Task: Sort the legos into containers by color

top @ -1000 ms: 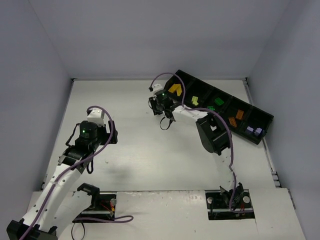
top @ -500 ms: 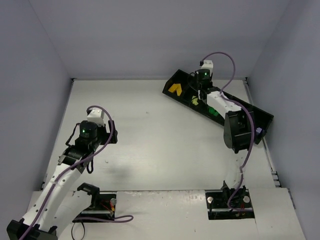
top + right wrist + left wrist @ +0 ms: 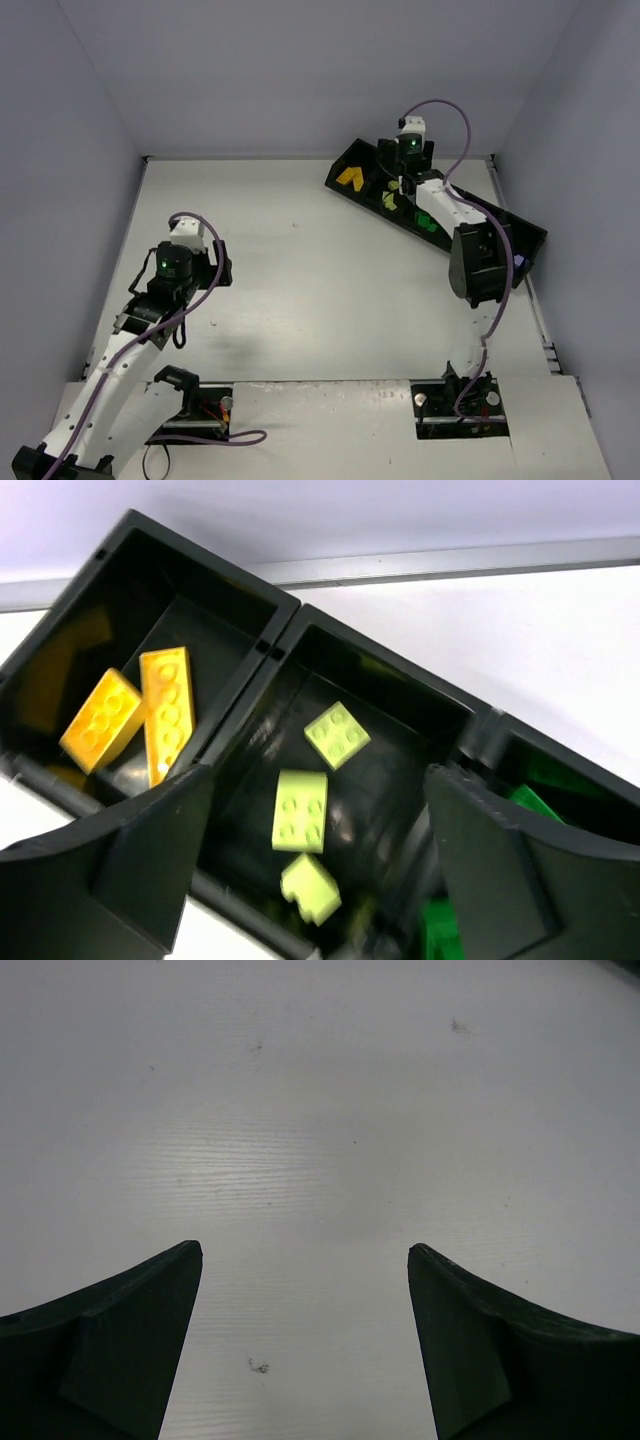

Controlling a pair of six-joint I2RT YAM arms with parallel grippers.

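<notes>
A row of black containers (image 3: 530, 235) runs along the far right of the table. My right gripper (image 3: 403, 182) hangs open over the second compartment (image 3: 262, 652). Three lime legos (image 3: 300, 810) lie loose in that compartment below my right gripper (image 3: 318, 771), the lowest one (image 3: 311, 887) tilted. Nothing is between the right fingers. Two yellow legos (image 3: 167, 715) (image 3: 349, 177) lie in the end compartment on the left. Dark green legos (image 3: 438, 932) (image 3: 427, 222) show in the third one. A lilac lego (image 3: 518, 262) peeks out past the right arm. My left gripper (image 3: 305, 1250) (image 3: 218, 268) is open over bare table.
The right arm's forearm (image 3: 478, 255) lies across the containers and hides most of the far compartments. White walls close the table on three sides, and the containers stand close to the back right corner. The arm bases (image 3: 460, 405) sit at the near edge.
My right gripper swung from the table's middle to above the lime compartment and opened. The left arm has barely moved.
</notes>
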